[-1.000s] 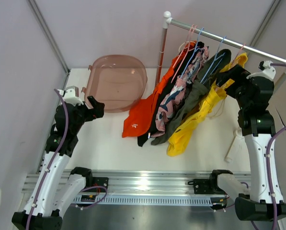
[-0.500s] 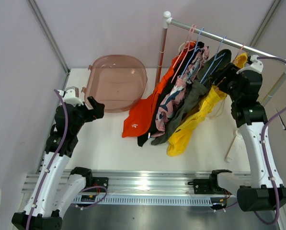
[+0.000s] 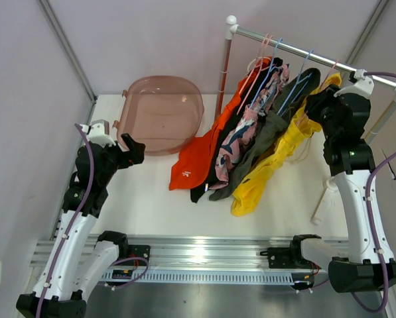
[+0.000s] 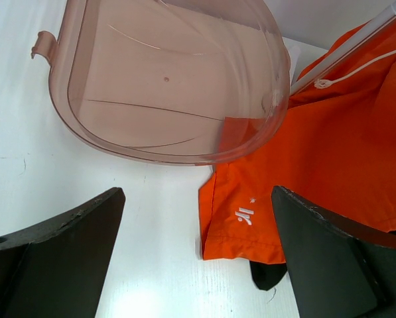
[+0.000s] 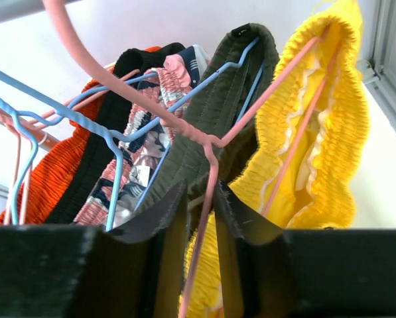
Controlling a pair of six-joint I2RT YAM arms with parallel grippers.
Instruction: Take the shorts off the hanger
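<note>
**Left arm.** Your left gripper [image 4: 198, 192] is held well above the table at the left of the top view with its jaws spread wide and nothing between them. It looks down on the table [image 3: 151, 192], the rim of the pink basin [image 4: 164, 79] and the hem of the orange shorts [image 4: 343, 146]. It is well apart from the hangers.

**Right arm.** Your right gripper [image 5: 201, 192] is raised at the upper right of the top view, just under the rail [image 3: 297, 50]. In the wrist view its fingers [image 5: 174, 218] stand narrow on either side of one arm of the pink hanger [image 5: 211, 165]. I cannot tell whether they already pinch the wire.

**Task item.** The yellow shorts [image 5: 317, 132] hang on that pink hanger, with the waistband threaded over its arms, immediately above and to the right of the fingers. In the top view their long axis runs from the waistband at the upper right down and left to the leg hems near the centre. The olive shorts [image 5: 217, 99] hang just beside them on a blue hanger, with three more pairs beyond.

**Assessment.** The right arm is much the nearer. The hook curves up over the rail beyond the fingers, so the next move probably has to lift the hanger clear of it. The neighbouring blue wire crosses close by and could snag.
</note>
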